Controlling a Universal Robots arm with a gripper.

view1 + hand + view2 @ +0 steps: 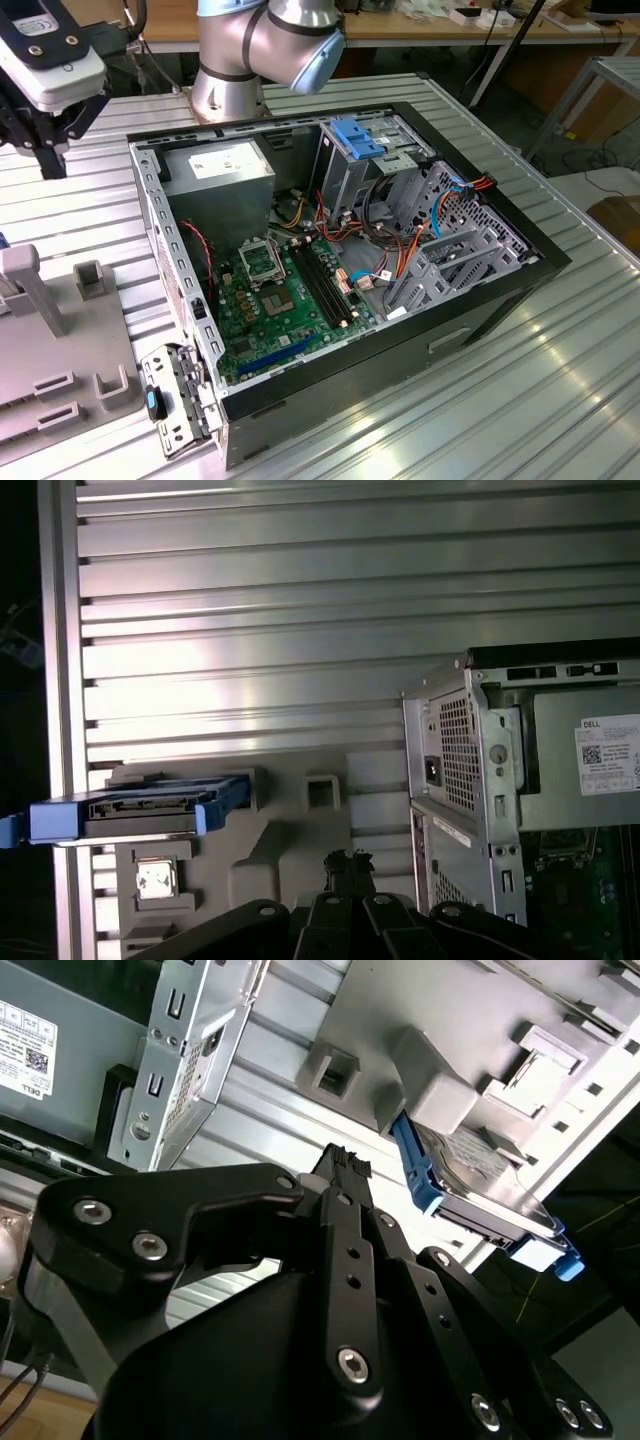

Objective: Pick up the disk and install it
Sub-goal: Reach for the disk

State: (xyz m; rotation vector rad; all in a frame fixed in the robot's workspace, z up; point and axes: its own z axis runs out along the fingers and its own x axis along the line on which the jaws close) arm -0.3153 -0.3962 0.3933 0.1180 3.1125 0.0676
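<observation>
While my claw (345,861) hangs pressed together, empty, the disk (140,812) sits apart in its grey holder (290,832) near the computer case (455,765)

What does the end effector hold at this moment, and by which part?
Nothing is held. The end effector is empty and apart from the disk, which sits in the grey holder.
</observation>
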